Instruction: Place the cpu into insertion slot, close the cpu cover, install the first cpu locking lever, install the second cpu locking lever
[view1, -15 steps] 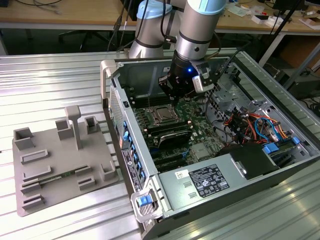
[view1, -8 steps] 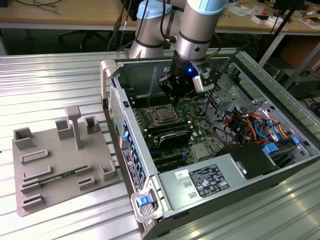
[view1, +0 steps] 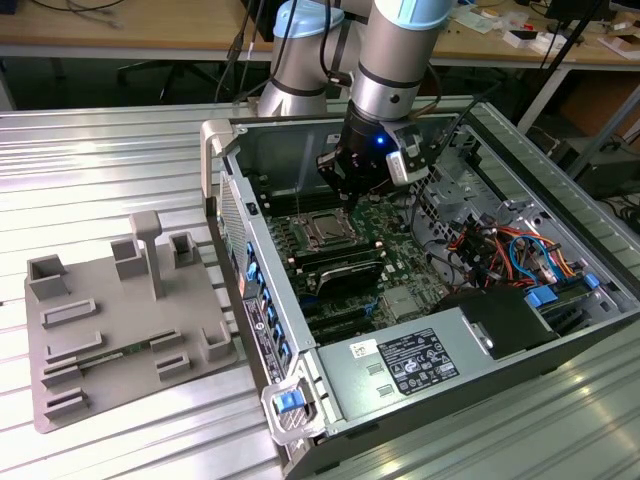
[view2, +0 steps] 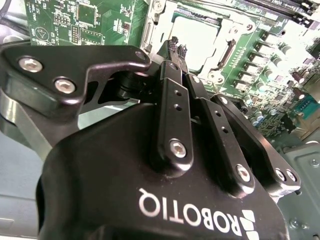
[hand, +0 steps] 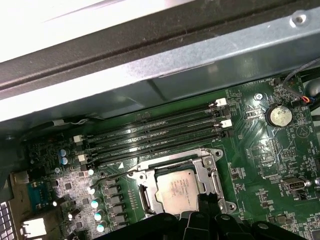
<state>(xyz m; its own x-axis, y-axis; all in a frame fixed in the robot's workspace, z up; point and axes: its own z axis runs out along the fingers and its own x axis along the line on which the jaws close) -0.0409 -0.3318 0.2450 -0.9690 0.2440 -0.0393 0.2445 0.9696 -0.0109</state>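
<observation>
- Setting: we see an open computer case (view1: 262, 330) lying on a ribbed metal desk (view1: 110, 150), with a grey moulded fixture (view1: 110, 320) beside it on the exterior view's left and a power supply box (view1: 410, 362) in the near end of the case.
- The cpu (hand: 175, 191): in the first wrist view its silvery top lies flat and square inside the insertion slot (hand: 146, 199) on the green motherboard (hand: 260, 165), just beside the long black memory slots (hand: 155, 132). We judge the placing step to be done.
- The cpu cover (hand: 204, 170): the thin silver frame lies around the chip, whose top shows through the window. It looks lowered and not standing up on its hinge, so we take the closing step as done or very nearly so.
- Locking levers: a thin wire lever (hand: 112, 176) runs along one side of the socket and seems to stand a little free of the frame. We judge that it is not yet latched. We cannot tell the state of the lever on the opposite side.
- The end effector (view2: 175, 47): its two black fingers meet at their tips with nothing seen between them. In the first wrist view the tip (hand: 207, 200) hangs just beside the socket's edge, near the cover's corner. We cannot tell whether it touches.
- Progress: roughly the first half of the task appears complete, and the two lever steps appear to be what is left.
</observation>
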